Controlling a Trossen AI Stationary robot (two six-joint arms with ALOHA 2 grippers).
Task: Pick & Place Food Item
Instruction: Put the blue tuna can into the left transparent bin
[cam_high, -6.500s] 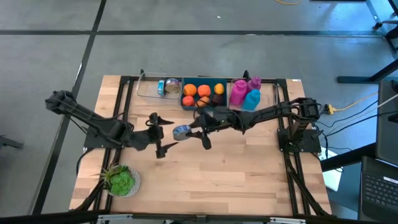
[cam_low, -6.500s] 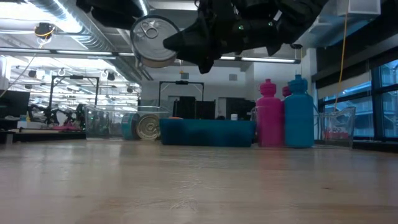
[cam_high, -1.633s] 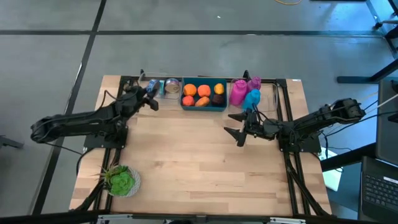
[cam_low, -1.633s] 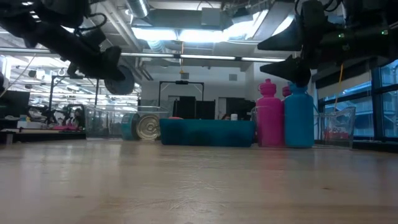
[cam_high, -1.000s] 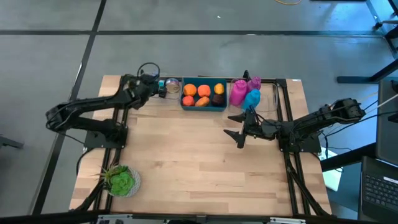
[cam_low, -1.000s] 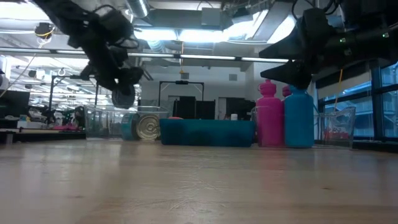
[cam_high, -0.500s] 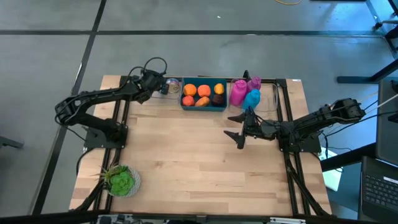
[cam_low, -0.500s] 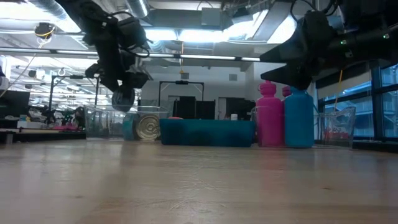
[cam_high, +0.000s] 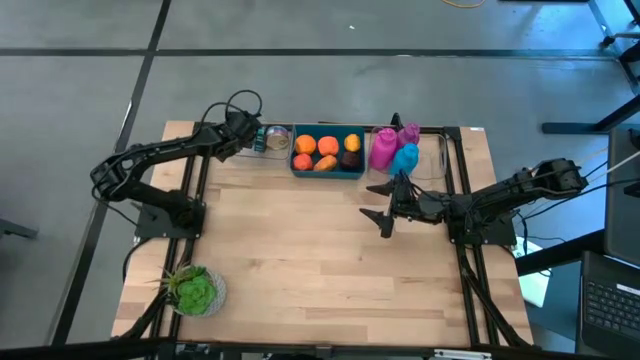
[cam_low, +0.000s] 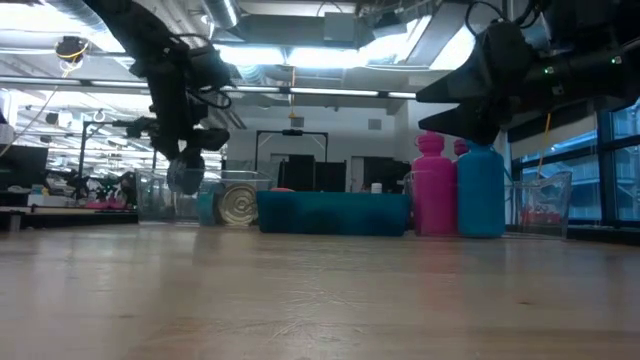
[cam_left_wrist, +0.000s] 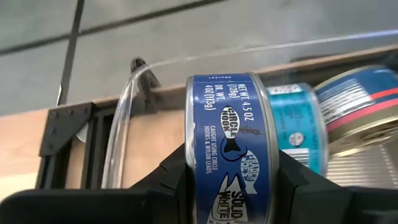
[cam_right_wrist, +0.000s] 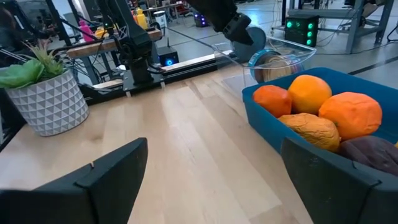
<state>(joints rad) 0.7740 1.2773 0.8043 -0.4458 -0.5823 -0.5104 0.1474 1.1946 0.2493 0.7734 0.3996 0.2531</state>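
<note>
Tabletop bin (cam_high: 238, 143): perhaps two cans (cam_left_wrist: 348, 118); left gripper (cam_left_wrist: 233, 180) pinches a third can (cam_left_wrist: 229, 149); right gripper (cam_high: 383, 203) spread.

Left gripper (cam_low: 186, 172) holds can (cam_low: 185, 177) above clear bin (cam_low: 160, 196).

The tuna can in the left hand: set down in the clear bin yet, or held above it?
Held. In the left wrist view the left hand clamps the tuna can on edge; in the low view it hangs above the clear bin.
</note>
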